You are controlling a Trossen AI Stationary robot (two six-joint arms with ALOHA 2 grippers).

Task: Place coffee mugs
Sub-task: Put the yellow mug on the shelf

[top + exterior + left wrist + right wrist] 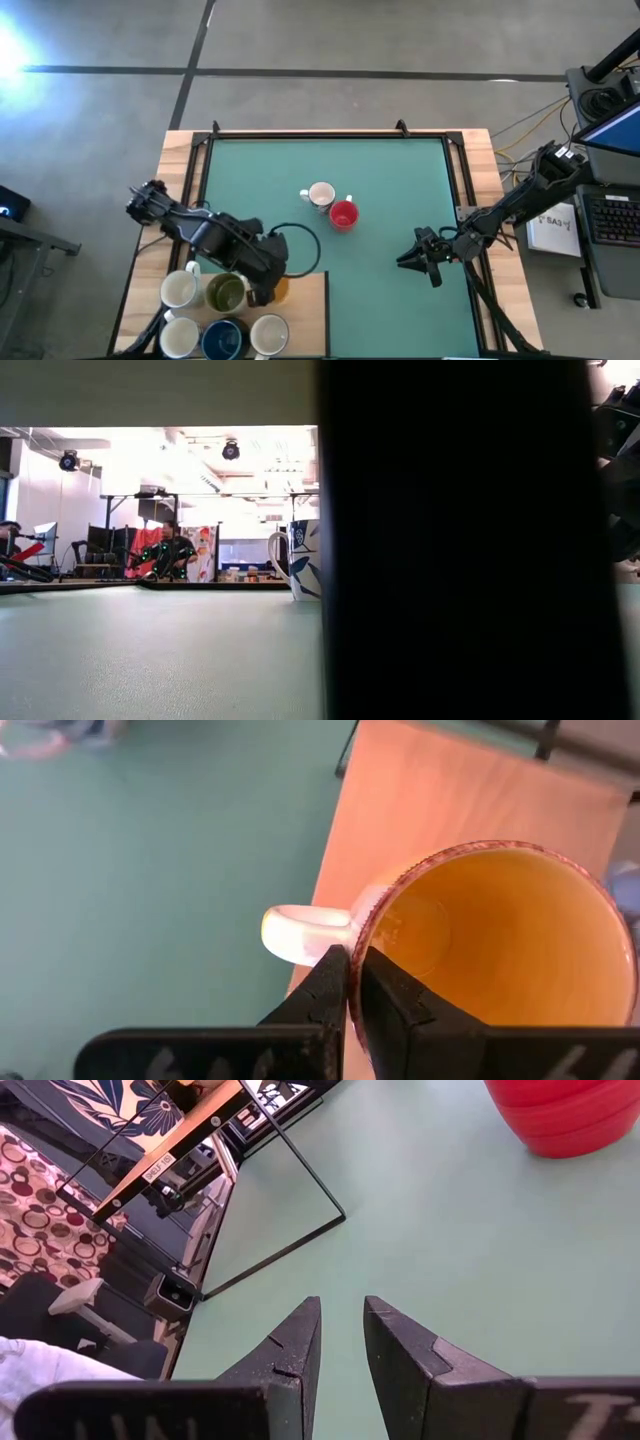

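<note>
- Left pincer clamps the rim of a round orange ceramic mug with a pale handle — over the light wooden board, beside the clustered mugs.
- Right pincer hangs slightly parted near the desk's right edge — well right of the board.

Open green mat with 2 mugs at its centre and a crowded near-left corner.

The green mat is mostly bare. A white mug and a red mug stand touching mid-table. On the wooden board, 5 mugs cluster tightly, the left arm overhanging them. The right gripper hovers near the right edge.
</note>
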